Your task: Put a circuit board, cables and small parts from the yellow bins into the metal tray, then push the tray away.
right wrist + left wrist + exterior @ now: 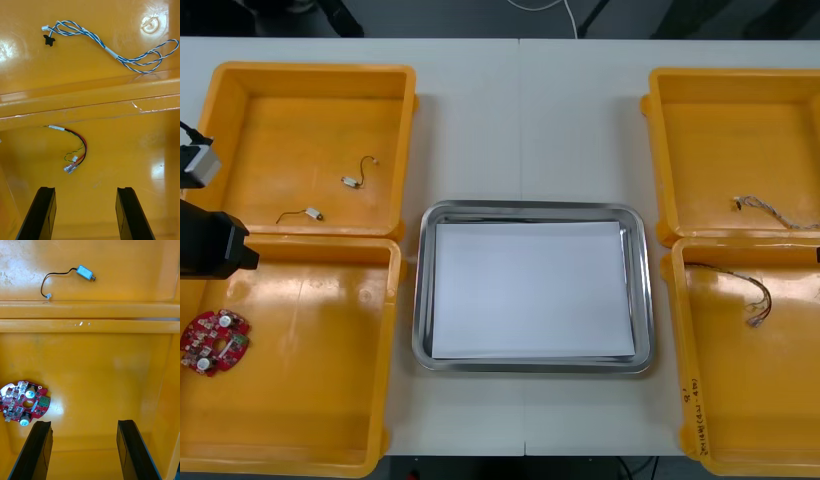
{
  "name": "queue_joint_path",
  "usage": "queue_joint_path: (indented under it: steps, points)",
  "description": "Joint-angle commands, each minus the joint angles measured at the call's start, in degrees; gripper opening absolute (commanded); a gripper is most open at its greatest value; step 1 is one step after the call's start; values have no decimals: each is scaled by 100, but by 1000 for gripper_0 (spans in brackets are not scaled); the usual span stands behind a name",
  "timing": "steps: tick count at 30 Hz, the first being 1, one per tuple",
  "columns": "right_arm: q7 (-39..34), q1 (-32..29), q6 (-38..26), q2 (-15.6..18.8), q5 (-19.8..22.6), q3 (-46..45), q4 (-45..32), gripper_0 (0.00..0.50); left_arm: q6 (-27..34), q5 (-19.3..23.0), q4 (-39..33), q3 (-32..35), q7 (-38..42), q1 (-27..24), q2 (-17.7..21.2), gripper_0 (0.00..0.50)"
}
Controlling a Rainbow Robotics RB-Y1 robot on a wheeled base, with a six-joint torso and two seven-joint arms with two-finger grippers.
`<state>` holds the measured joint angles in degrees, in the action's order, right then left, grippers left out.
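A round red circuit board (215, 341) lies in the near left yellow bin (310, 400). In the left wrist view my left gripper (84, 423) hangs open above that bin's floor, and the circuit board (23, 408) lies just beyond one fingertip. My right gripper (86, 189) is open over the near right bin (750, 400), a short way from a red and yellow cable (77, 152). A twisted blue and white cable (112, 52) lies in the bin beyond the wall. The metal tray (422, 290), white inside, holds nothing.
The far left bin (280, 130) holds two small metal parts (352, 181) on thin black leads; one small metal part (84, 273) lies past the bin wall. The left arm's black body (210, 245) crosses the left bins' shared wall. Bare table surrounds the tray.
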<state>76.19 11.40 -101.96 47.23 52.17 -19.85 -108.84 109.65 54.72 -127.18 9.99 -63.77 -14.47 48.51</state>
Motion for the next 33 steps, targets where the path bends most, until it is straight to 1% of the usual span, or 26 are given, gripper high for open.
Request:
queue_joint_path:
  steps: [1,33]
  points:
    - [159,-68,-43,251,48,-221,-41,461,35,39,-149,196,-434,76,265,500]
    - [159,-68,-43,251,48,-221,-41,462,35,39,-149,196,-434,76,265,500]
